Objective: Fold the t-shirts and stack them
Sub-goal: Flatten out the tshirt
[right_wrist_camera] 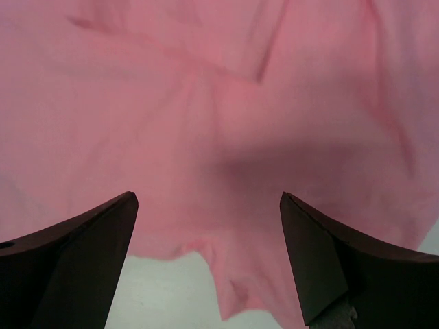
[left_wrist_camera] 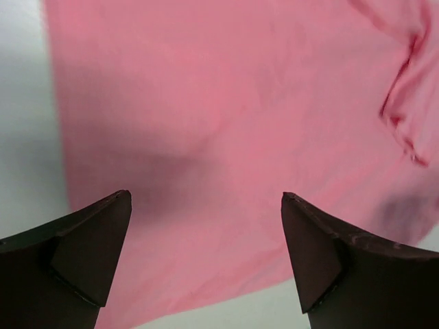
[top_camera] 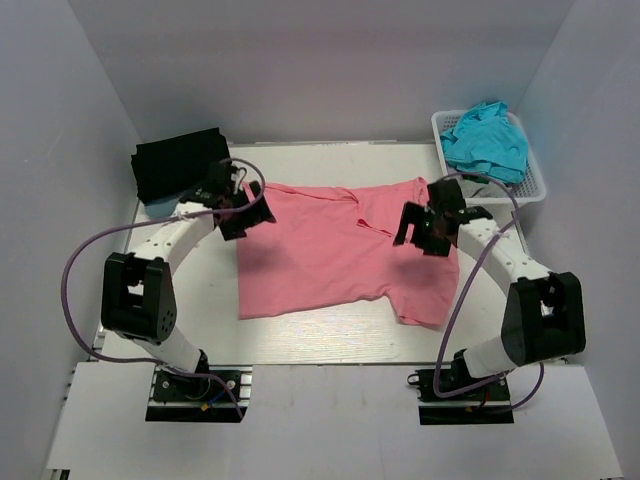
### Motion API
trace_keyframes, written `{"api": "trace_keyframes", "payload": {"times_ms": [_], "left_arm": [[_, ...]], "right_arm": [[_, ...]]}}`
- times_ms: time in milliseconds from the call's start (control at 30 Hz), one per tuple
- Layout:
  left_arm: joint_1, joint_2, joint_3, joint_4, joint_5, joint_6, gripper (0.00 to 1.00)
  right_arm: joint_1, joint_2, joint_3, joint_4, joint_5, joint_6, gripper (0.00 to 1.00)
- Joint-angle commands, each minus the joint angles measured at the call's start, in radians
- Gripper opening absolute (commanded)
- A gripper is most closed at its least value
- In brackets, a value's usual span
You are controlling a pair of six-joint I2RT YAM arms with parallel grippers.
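A salmon-pink t-shirt point(top_camera: 330, 250) lies spread flat on the white table, a sleeve hanging toward the near right. My left gripper point(top_camera: 243, 213) hovers open and empty over its far left edge; the pink cloth point(left_wrist_camera: 226, 123) fills that wrist view. My right gripper point(top_camera: 420, 228) hovers open and empty over the shirt's far right part; its wrist view shows pink cloth point(right_wrist_camera: 226, 103) and a sleeve edge. A folded black t-shirt point(top_camera: 178, 163) sits at the far left corner. A teal t-shirt point(top_camera: 487, 138) lies crumpled in the basket. The light blue shirt shows beneath the black one.
A white lattice basket point(top_camera: 534, 183) stands at the far right corner. White walls close in the table on three sides. Bare white table point(top_camera: 330, 340) lies between the shirt and the arm bases.
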State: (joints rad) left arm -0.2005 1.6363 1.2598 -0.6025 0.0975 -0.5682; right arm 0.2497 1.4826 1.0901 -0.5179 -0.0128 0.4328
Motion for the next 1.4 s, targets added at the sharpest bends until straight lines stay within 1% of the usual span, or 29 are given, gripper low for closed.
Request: {"api": "trace_keyframes", "payload": {"times_ms": [0, 33, 133, 167, 200, 233, 267, 300, 333, 433, 467, 533, 567, 600, 633, 700, 767, 833, 867, 933, 967, 1000, 1033, 1067, 1100, 1233, 1267, 1333, 1367], "left_arm": [[-0.037, -0.046, -0.150, 0.154, 0.183, -0.073, 1.00], [-0.051, -0.055, -0.174, 0.167, 0.206, -0.091, 1.00], [-0.063, -0.081, -0.264, 0.176, 0.197, -0.105, 1.00], [-0.074, -0.093, -0.311, 0.162, 0.185, -0.114, 1.00], [-0.074, -0.110, -0.335, 0.150, 0.145, -0.114, 1.00], [-0.074, -0.127, -0.359, 0.136, 0.127, -0.124, 1.00], [-0.074, -0.168, -0.414, 0.115, 0.111, -0.124, 1.00], [-0.074, -0.188, -0.443, 0.115, 0.087, -0.133, 1.00], [-0.074, -0.208, -0.494, 0.098, 0.073, -0.133, 1.00], [-0.074, -0.279, -0.557, 0.031, 0.015, -0.177, 1.00], [-0.074, -0.295, -0.557, 0.006, -0.005, -0.192, 1.00], [-0.074, -0.352, -0.566, -0.097, -0.085, -0.220, 1.00], [-0.074, -0.372, -0.576, -0.123, -0.102, -0.220, 1.00], [-0.074, -0.392, -0.576, -0.173, -0.126, -0.220, 1.00], [-0.065, -0.432, -0.576, -0.195, -0.136, -0.220, 1.00], [-0.065, -0.466, -0.548, -0.227, -0.172, -0.220, 1.00], [-0.074, -0.492, -0.487, -0.255, -0.160, -0.220, 1.00], [-0.074, -0.513, -0.438, -0.238, -0.139, -0.197, 1.00], [-0.074, -0.524, -0.404, -0.221, -0.130, -0.178, 1.00], [-0.074, -0.500, -0.364, -0.177, -0.130, -0.159, 1.00], [-0.074, -0.481, -0.341, -0.165, -0.130, -0.159, 1.00], [-0.074, -0.460, -0.294, -0.155, -0.130, -0.145, 1.00], [-0.074, -0.408, -0.269, -0.145, -0.118, -0.131, 1.00], [-0.074, -0.382, -0.249, -0.135, -0.098, -0.131, 1.00], [-0.074, -0.356, -0.220, -0.125, -0.087, -0.119, 1.00], [-0.074, -0.250, -0.197, -0.039, -0.021, -0.094, 1.00], [-0.074, -0.231, -0.197, -0.007, 0.013, -0.079, 1.00], [-0.083, -0.181, -0.197, 0.026, 0.028, -0.067, 1.00], [-0.083, -0.164, -0.197, 0.035, 0.040, -0.058, 1.00]], "right_arm": [[0.003, -0.064, -0.129, 0.028, -0.049, 0.053, 0.90], [0.002, -0.071, -0.175, 0.032, -0.058, 0.057, 0.90], [0.011, -0.111, -0.285, 0.053, -0.102, 0.106, 0.90], [0.019, -0.113, -0.303, 0.052, -0.114, 0.112, 0.90], [0.037, -0.125, -0.358, 0.035, -0.098, 0.135, 0.90], [0.040, -0.160, -0.377, 0.024, -0.092, 0.159, 0.90], [0.046, -0.172, -0.393, 0.019, -0.095, 0.168, 0.90], [0.052, -0.189, -0.453, 0.015, -0.102, 0.179, 0.90], [0.071, -0.232, -0.472, -0.004, -0.124, 0.213, 0.90], [0.117, -0.281, -0.567, -0.045, -0.170, 0.251, 0.90], [0.135, -0.307, -0.576, -0.048, -0.179, 0.254, 0.90], [0.154, -0.333, -0.602, -0.071, -0.219, 0.271, 0.90], [0.181, -0.379, -0.601, -0.085, -0.225, 0.290, 0.90], [0.190, -0.399, -0.596, -0.100, -0.236, 0.294, 0.90], [0.218, -0.413, -0.572, -0.143, -0.249, 0.296, 0.90], [0.240, -0.469, -0.543, -0.171, -0.260, 0.316, 0.90], [0.264, -0.499, -0.507, -0.186, -0.253, 0.313, 0.90], [0.267, -0.478, -0.446, -0.194, -0.221, 0.287, 0.90], [0.266, -0.446, -0.376, -0.188, -0.155, 0.270, 0.90], [0.260, -0.391, -0.329, -0.171, -0.097, 0.251, 0.90], [0.261, -0.369, -0.268, -0.168, -0.031, 0.253, 0.90], [0.254, -0.308, -0.250, -0.180, 0.003, 0.289, 0.90], [0.250, -0.289, -0.234, -0.183, 0.108, 0.305, 0.90], [0.247, -0.268, -0.207, -0.173, 0.173, 0.311, 0.89], [0.226, -0.207, -0.179, -0.156, 0.224, 0.323, 0.89], [0.188, -0.081, -0.076, -0.105, 0.247, 0.301, 0.89], [0.183, -0.040, -0.064, -0.103, 0.240, 0.285, 0.86], [0.162, 0.035, -0.013, -0.097, 0.250, 0.264, 0.82], [0.154, 0.053, -0.006, -0.085, 0.249, 0.258, 0.82]]}}
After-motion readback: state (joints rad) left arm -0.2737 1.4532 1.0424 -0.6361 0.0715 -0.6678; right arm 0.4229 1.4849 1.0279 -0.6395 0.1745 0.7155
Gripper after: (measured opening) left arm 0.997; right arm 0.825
